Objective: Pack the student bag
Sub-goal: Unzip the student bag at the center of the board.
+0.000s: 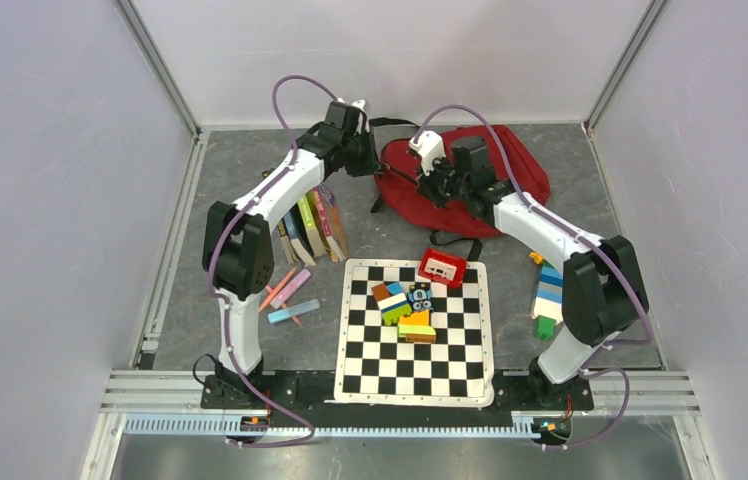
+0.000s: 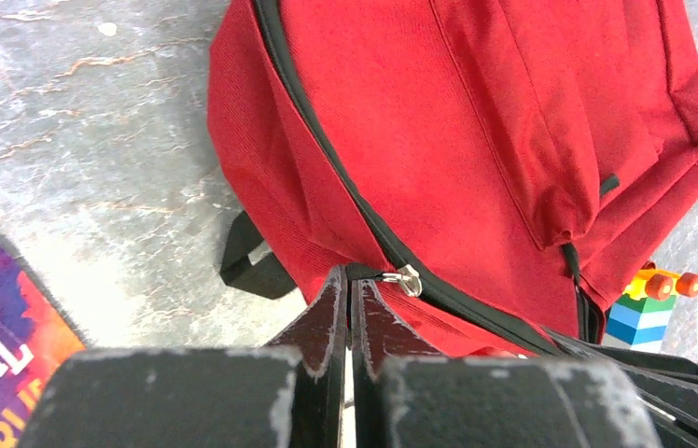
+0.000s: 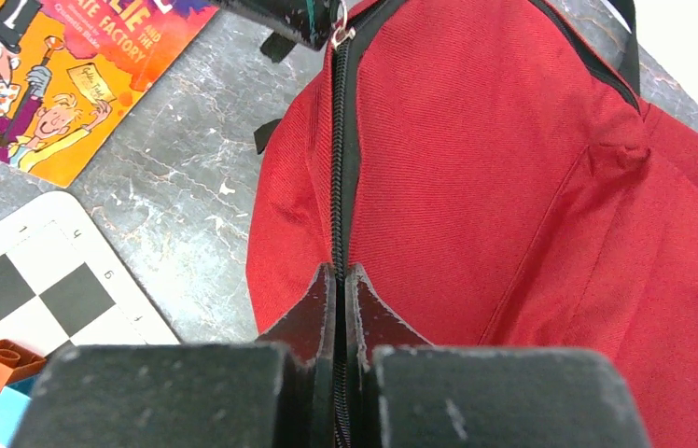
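Right claw (image 3: 338, 280) pinches the student bag (image 3: 476, 168) on its zip (image 3: 337, 159), which runs straight to the left claw (image 2: 347, 280), pinching too.

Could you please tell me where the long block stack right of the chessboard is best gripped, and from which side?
Probably at its middle, pinching the block stack across its narrow width, straight down from above. It lies flat on the table, long axis running near to far, apart from the chessboard, so both long sides look reachable.
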Tool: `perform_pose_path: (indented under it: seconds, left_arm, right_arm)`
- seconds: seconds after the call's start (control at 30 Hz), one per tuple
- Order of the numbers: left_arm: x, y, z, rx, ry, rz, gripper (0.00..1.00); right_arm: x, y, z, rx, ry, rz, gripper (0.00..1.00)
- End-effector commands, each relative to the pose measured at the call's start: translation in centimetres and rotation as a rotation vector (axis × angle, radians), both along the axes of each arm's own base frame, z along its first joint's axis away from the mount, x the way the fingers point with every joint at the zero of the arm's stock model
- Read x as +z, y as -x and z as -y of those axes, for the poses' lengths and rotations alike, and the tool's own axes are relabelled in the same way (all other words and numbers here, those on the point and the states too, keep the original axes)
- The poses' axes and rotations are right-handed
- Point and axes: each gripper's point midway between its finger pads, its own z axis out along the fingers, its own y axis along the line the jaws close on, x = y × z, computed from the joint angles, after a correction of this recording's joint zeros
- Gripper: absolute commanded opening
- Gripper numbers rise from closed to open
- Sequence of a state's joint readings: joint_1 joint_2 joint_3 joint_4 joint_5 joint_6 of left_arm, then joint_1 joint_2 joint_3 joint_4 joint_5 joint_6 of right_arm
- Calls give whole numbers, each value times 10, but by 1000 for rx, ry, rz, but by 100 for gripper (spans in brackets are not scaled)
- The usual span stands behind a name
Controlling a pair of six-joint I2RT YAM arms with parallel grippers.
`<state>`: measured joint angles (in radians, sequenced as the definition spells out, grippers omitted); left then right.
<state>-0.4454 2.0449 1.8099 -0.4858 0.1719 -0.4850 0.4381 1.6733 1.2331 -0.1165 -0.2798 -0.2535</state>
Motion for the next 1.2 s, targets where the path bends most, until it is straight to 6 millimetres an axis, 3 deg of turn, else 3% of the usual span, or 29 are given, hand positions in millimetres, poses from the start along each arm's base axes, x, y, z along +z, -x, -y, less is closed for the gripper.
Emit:
perform_pose_path:
  seconds: [0.0,0.17,0.47,0.9,0.97,1.03,1.1,1.17]
  left_arm:
    - [26,-33,-40,115,-36,95,2]
    - [23,-50,-54,142,-67,104,2]
    - [-11,-68,-84,207,-214,45,2]
    - [-27,-94,-61,160,-142,59,2]
    - [-27,-94,-56,135,-129,64,2]
    - [-23,-91,-51,99,-112,68,5]
    - [-13,-88,-50,84,-101,80,21]
    - [4,-84,-51,87,-90,105,46]
  right_arm:
    - [12,12,5,12,9,25,0]
    - [11,25,6,18,31,22,0]
    - [18,51,8,31,39,26,0]
    - [13,72,12,25,59,2,0]
    - [15,70,12,6,51,1,11]
    - [19,66,12,-27,35,-5,34]
    - [24,62,10,-47,16,-7,52]
    - [30,58,7,-55,-5,-6,62]
